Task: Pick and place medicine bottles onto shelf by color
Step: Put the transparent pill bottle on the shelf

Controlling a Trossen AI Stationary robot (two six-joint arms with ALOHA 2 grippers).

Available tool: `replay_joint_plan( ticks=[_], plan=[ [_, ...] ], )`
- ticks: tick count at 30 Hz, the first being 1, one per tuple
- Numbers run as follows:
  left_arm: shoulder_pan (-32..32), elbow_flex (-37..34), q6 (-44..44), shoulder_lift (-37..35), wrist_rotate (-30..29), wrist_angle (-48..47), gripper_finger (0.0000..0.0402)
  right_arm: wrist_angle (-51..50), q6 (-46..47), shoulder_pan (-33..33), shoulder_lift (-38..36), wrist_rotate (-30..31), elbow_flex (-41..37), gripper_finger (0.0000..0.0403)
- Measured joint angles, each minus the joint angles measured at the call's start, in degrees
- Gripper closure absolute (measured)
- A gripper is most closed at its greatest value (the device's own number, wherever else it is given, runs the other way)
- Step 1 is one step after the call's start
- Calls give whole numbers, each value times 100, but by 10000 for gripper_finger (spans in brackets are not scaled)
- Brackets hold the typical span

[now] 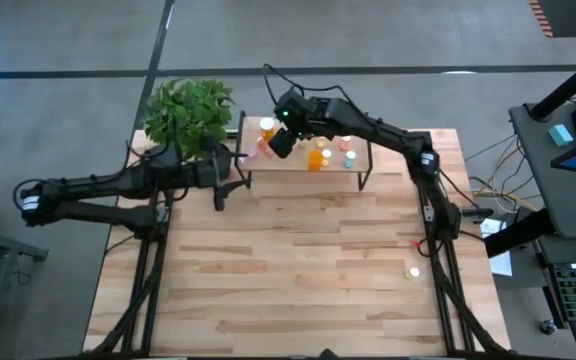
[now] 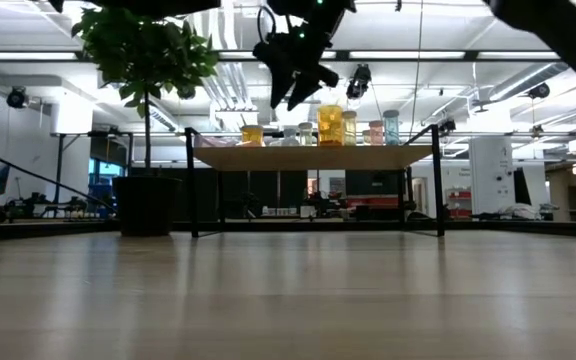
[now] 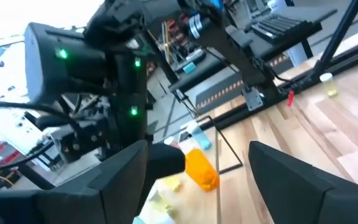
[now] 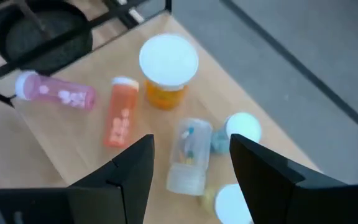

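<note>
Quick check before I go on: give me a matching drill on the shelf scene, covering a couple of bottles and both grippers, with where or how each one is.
Things:
1. pink bottle
2. large orange bottle
3. right gripper
4. left gripper

Places or states:
a. open, off the left end of the shelf, near the plant
b. upright on the shelf
c. open, above the bottles on the shelf
d. lying on its side on the shelf

Pairs: 1-d, 2-b, 3-c, 4-a

Small wooden shelf on tabletop, medicine bottles on top
</note>
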Motion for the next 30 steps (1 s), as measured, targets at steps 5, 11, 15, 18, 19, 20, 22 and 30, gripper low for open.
replay_joint_plan(
  ticks=[5, 11, 15, 18, 19, 20, 22, 30],
  plan=[
    [2, -216, 3, -362, -18, 101, 137, -313, 275, 66, 379, -22, 420, 202],
    [4, -323, 3, -626, -21, 83, 137, -358, 454, 53, 441, 149, 394, 202],
    [4, -321, 3, -658, -23, 99, 137, -307, 377, 86, 455, 446, 394, 202],
    [4, -321, 3, -649, -23, 94, 137, -318, 334, 88, 526, 443, 392, 202],
    [4, -321, 3, -647, -23, 93, 137, -322, 289, 93, 577, 438, 383, 202],
    [4, -321, 5, -637, -23, 102, 137, -336, 281, 106, 633, 442, 383, 202],
    [4, -321, 5, -623, -23, 99, 137, -388, 265, 117, 734, 446, 381, 202],
    [4, -317, 17, -596, -23, 103, 137, -387, 276, 114, 854, 461, 374, 202]
  ],
)
